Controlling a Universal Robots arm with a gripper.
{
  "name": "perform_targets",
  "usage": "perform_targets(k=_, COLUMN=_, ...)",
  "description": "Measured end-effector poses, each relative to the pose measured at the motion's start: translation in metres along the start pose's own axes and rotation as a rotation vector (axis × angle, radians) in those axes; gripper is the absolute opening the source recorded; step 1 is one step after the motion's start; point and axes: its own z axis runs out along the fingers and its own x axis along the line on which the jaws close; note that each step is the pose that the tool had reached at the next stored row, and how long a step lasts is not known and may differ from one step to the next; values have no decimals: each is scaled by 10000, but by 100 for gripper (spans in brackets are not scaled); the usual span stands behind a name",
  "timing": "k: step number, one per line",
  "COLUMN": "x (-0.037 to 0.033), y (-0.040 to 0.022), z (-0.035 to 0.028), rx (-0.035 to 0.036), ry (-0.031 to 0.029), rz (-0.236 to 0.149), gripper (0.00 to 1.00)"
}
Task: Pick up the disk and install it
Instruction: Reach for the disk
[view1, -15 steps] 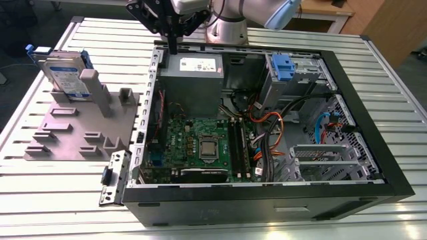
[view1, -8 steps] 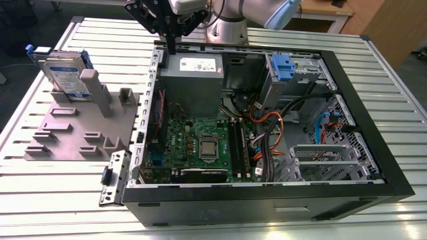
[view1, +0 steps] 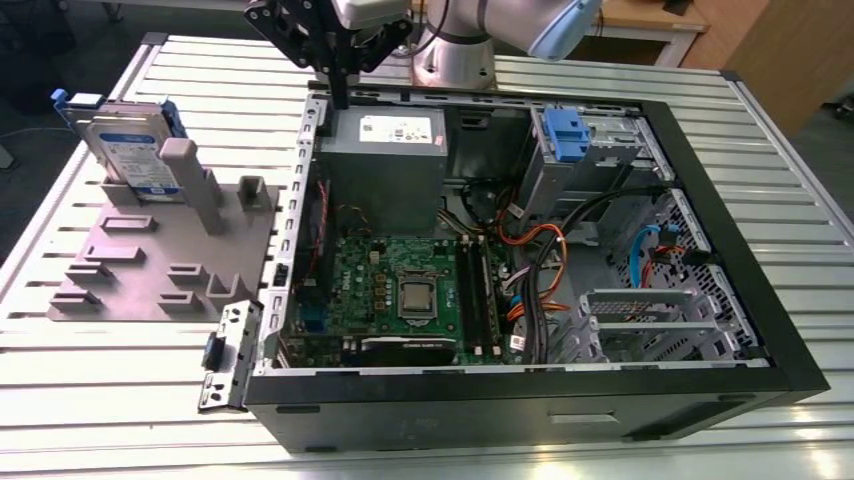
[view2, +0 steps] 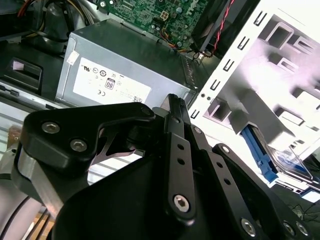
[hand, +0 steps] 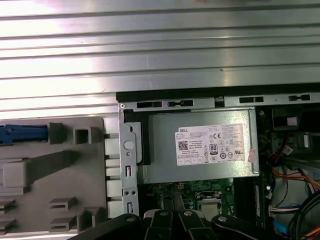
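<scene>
Ribbed metal table (view1: 747, 130): gripper (view1: 342, 98), fingers together and empty, over the case (view1: 534, 400)'s corner; disk (view1: 130, 150) stands on edge on the fixture (view1: 134, 262), toward the exterior view's left.

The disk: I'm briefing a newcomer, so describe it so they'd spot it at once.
Beside the open computer case, on the exterior view's left, lies a grey fixture plate. The disk stands on edge at its far corner: silver, white-and-blue label, bright blue frame, unlike the blue tab fixed inside the case.
</scene>
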Motion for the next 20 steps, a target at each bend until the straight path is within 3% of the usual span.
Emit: perform_targets(k=20, x=107, y=-9, z=5, rx=0, ry=0, rz=-1, gripper=11)
